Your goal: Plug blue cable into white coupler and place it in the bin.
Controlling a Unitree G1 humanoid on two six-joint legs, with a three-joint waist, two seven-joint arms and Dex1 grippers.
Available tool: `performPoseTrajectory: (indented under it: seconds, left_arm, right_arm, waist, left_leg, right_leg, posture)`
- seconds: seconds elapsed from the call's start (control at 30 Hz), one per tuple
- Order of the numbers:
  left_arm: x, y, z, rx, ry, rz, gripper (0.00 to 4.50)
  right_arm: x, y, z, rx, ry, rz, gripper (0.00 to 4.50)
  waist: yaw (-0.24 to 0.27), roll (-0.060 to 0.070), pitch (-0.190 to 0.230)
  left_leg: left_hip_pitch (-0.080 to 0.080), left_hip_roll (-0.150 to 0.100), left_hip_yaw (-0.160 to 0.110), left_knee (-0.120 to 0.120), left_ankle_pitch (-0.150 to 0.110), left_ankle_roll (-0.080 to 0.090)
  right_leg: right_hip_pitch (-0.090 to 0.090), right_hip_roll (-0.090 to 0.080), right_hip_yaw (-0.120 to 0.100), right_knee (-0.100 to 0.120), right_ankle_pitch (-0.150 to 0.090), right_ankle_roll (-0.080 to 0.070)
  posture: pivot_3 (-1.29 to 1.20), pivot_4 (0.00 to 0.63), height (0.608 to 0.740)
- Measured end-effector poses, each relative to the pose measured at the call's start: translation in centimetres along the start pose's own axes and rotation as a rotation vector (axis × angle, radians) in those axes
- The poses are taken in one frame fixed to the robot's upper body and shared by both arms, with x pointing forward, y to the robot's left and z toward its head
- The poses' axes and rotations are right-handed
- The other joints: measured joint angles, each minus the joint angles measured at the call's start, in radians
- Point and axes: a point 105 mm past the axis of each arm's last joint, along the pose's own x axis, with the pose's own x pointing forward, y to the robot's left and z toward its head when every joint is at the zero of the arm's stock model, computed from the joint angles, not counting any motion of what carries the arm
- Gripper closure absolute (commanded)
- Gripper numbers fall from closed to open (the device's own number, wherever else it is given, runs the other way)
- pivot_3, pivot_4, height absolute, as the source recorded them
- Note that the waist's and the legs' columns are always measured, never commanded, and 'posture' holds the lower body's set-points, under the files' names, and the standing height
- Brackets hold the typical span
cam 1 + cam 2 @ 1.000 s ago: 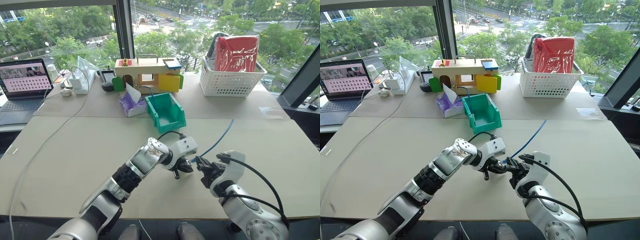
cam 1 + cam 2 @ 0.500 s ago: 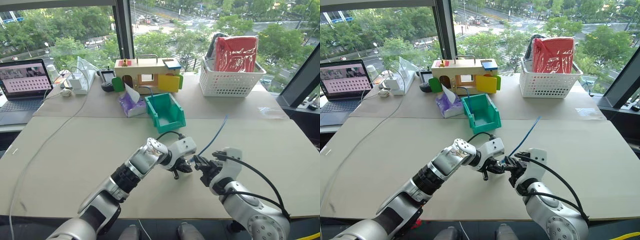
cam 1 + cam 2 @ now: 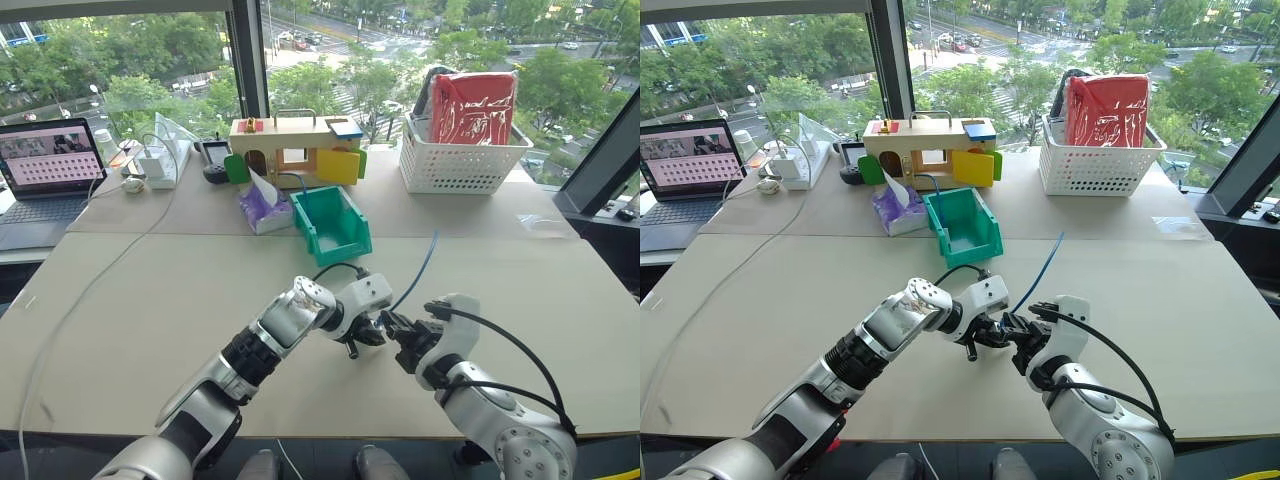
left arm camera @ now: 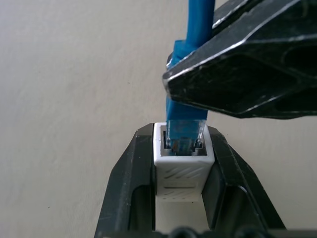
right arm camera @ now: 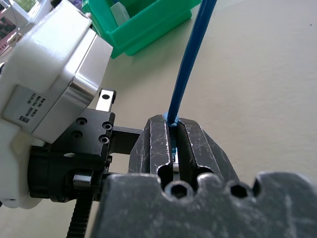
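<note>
Midair above the counter [image 3: 150, 300], the white coupler [image 4: 182, 163] is clamped in the left end effector [image 4: 181, 198] while the blue cable [image 4: 190, 74], pinched in the right end effector [image 5: 173, 144], is half-seated and could be jammed if tilted.

The bin [image 3: 331, 224] sits on the tabletop [image 3: 150, 290], beyond the two hands. The left hand [image 3: 368, 331] and right hand [image 3: 392, 331] meet well back from the front edge. A basket [image 3: 462, 155] stands behind, to the right; a laptop [image 3: 45, 175] far left.
</note>
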Motion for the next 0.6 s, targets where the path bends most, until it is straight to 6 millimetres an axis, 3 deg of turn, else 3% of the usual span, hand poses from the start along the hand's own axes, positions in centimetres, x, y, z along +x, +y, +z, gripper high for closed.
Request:
performPoseTrajectory:
  seconds: [0.33, 0.6]
  left_arm:
    - [0.17, -0.28, -0.43, -0.018, -0.001, -0.007, 3.80]
    - [0.14, -0.21, -0.86, -0.028, 0.004, -0.002, 3.80]
  right_arm:
    - [-0.22, -0.69, -0.65, -0.008, 0.048, 0.039, 4.50]
    - [0.07, -0.70, -1.07, 0.013, 0.065, 0.058, 4.50]
  waist:
    - [0.001, -0.004, -0.011]
    - [-0.001, -0.004, -0.012]
  left_leg:
    - [0.002, 0.000, 0.000, -0.001, 0.000, 0.000]
    - [0.014, 0.001, 0.000, -0.003, -0.001, 0.001]
  right_leg:
    - [0.002, 0.000, 0.000, -0.001, -0.001, 0.000]
    - [0.014, 0.000, -0.001, -0.003, -0.003, -0.002]
  posture:
    - [0.00, 0.150, 0.729]
    - [0.00, 0.150, 0.729]
